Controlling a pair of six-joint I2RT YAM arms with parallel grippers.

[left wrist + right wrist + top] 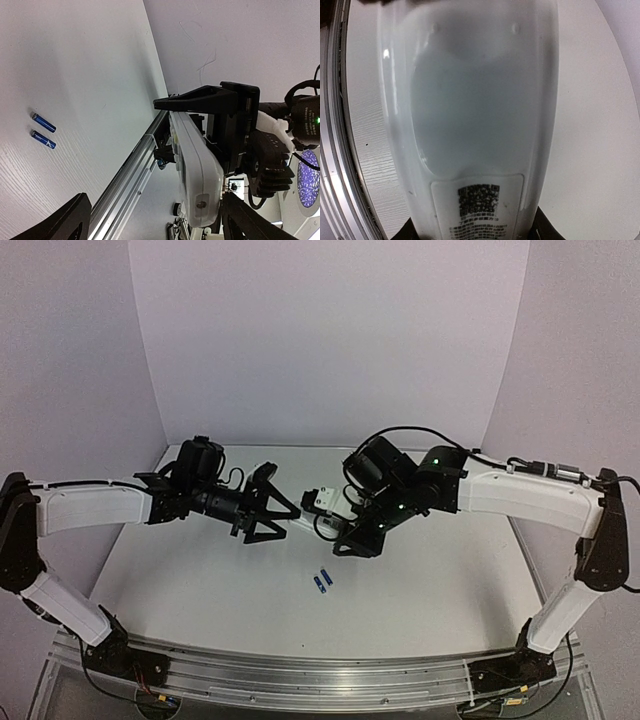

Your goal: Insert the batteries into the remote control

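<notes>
My right gripper (347, 531) is shut on the remote control (323, 503) and holds it in the air over the middle of the table. In the right wrist view the remote control's white back (470, 100) fills the frame, with a QR label (478, 199) near the black fingers (546, 231). My left gripper (283, 512) stands open just left of it. In the left wrist view the remote control (197, 165) shows edge-on, its end between the wide-apart fingers (60, 222), nearer the right one. Two blue batteries (322, 581) lie side by side on the table (43, 131).
The white table (200, 580) has an aluminium rail (300, 675) along its near edge, also seen as a rail (127, 172) in the left wrist view. Purple walls close the back and both sides.
</notes>
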